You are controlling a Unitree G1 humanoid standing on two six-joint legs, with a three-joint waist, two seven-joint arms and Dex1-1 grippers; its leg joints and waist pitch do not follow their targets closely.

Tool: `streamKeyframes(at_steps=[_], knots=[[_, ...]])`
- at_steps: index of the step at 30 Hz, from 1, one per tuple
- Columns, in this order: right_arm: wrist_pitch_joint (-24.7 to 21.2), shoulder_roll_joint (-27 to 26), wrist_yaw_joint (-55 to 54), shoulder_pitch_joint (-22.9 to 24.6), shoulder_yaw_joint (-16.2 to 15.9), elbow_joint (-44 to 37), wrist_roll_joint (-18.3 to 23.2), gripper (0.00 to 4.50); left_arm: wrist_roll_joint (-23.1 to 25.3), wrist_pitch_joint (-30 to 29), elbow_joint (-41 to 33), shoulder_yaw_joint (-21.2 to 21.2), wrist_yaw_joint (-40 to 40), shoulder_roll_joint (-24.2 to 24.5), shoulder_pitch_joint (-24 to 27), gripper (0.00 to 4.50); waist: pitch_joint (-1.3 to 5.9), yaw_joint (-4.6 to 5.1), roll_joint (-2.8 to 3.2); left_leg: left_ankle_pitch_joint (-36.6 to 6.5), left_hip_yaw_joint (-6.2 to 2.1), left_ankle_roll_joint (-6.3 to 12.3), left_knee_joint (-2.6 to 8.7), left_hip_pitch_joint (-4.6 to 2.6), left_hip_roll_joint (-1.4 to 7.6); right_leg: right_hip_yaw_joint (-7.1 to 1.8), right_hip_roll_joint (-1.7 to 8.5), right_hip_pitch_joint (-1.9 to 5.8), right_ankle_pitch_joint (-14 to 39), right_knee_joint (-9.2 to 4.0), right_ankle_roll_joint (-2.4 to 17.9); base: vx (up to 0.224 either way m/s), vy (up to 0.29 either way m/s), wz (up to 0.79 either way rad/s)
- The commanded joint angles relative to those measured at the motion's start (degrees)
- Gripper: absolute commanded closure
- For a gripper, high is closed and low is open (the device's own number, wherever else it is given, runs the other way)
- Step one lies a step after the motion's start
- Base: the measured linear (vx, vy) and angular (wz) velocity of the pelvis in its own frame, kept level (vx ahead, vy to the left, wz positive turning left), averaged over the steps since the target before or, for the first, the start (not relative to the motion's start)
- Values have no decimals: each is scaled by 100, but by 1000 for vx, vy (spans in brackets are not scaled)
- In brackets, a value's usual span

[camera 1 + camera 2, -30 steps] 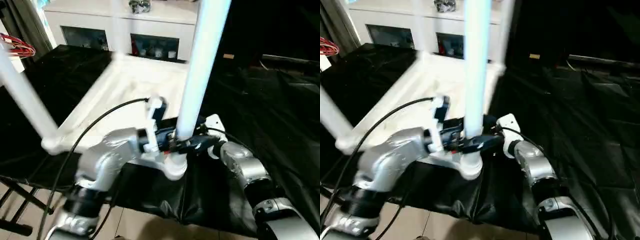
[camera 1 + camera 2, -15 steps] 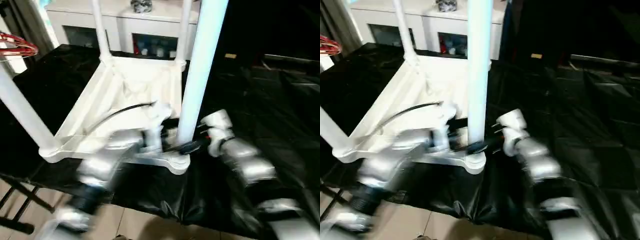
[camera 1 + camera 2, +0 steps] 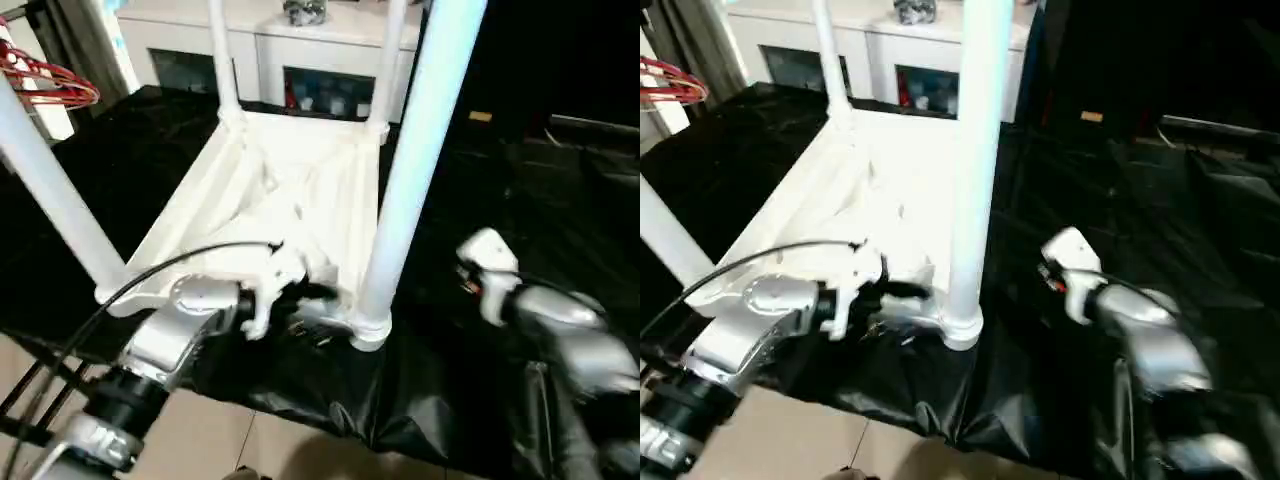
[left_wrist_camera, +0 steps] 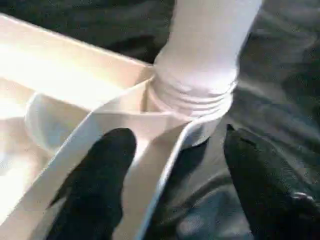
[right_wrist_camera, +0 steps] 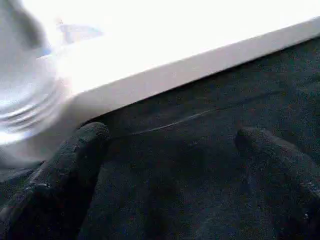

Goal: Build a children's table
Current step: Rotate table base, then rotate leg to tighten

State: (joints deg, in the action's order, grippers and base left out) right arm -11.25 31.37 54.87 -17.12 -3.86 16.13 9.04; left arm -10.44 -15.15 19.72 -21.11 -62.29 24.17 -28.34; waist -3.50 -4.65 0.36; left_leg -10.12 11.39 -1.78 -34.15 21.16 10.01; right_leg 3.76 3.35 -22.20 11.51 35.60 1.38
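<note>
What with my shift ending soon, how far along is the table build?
Done: all four legs stand in the corner sockets of the upside-down tabletop. In hand: nothing held; the left pincer straddles the near corner's rim, open, and the right pincer is open nearby. Left: probably checking leg tightness, then flipping it upright.

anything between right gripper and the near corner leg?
Nothing: just bare black cloth between the right gripper and the near leg, in both eye views.

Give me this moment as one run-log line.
stage: legs standing in upturned tabletop | near leg: upright in corner socket | left gripper: open, straddling tabletop's rim | right gripper: open, over black cloth
</note>
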Motion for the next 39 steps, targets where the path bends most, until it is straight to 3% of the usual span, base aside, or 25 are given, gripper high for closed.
streamKeyframes(at_steps=[1,2,8,14,21,23,24,28,29,34,39], knots=[[-248,151,288,49,-8,-299,145,0,142,123,213,-51,-94,45,-161,139,361,-23,-26,-1277,-191,217,377,-83,344,-332,527,233,1648,-544,924,0,0,0],[-343,195,382,86,-23,-385,197,0,173,173,295,-60,-97,51,-200,165,357,-16,-36,-1280,-187,224,376,-84,336,-329,517,231,1656,-553,931,0,0,0],[-784,503,790,350,-185,-951,437,0,299,622,1019,-119,-593,82,-584,202,364,-80,-64,-1209,-180,284,367,-89,336,-323,529,230,1662,-569,922,0,0,0],[-932,562,864,391,-188,-1080,420,0,481,932,1522,-191,-817,40,-848,248,367,-90,-60,-1233,-192,225,373,-91,359,-319,565,226,1714,-556,963,0,0,0],[-1187,692,969,473,-218,-1323,544,0,595,1296,2341,-179,-1220,-134,-1226,302,386,-125,-69,-1048,-184,311,356,-76,355,-313,565,257,1397,-537,1014,0,0,0],[-1202,696,969,478,-217,-1336,541,0,627,1355,2457,-176,-1233,-155,-1276,327,388,-131,-76,-1020,-186,305,352,-67,359,-310,581,260,1334,-525,1064,0,0,0],[-1215,700,973,490,-216,-1353,543,0,647,1374,2561,-176,-1256,-165,-1332,336,385,-134,-38,-1039,-188,295,349,-73,359,-309,581,253,1356,-527,1072,0,0,0],[-1261,710,978,524,-217,-1407,558,0,702,1373,2773,-185,-1388,-177,-1440,373,385,-152,-58,-1095,-189,274,358,-86,373,-305,584,254,1377,-528,1102,0,0,0],[-1286,715,971,544,-221,-1444,565,0,742,1393,2861,-199,-1455,-173,-1472,380,379,-163,-31,-1107,-187,272,356,-87,366,-307,582,252,1420,-544,1091,0,0,0],[-1330,710,959,574,-224,-1488,577,0,850,1524,3071,-197,-1523,-173,-1511,411,381,-166,-42,-1164,-202,230,369,-87,376,-305,597,267,1483,-545,1083,0,0,0],[-1368,572,867,560,-212,-1503,626,0,696,1358,3068,77,-1249,-281,-1488,439,389,-145,-51,-1095,-200,252,364,-78,381,-302,599,276,1306,-519,1163,0,0,0]])
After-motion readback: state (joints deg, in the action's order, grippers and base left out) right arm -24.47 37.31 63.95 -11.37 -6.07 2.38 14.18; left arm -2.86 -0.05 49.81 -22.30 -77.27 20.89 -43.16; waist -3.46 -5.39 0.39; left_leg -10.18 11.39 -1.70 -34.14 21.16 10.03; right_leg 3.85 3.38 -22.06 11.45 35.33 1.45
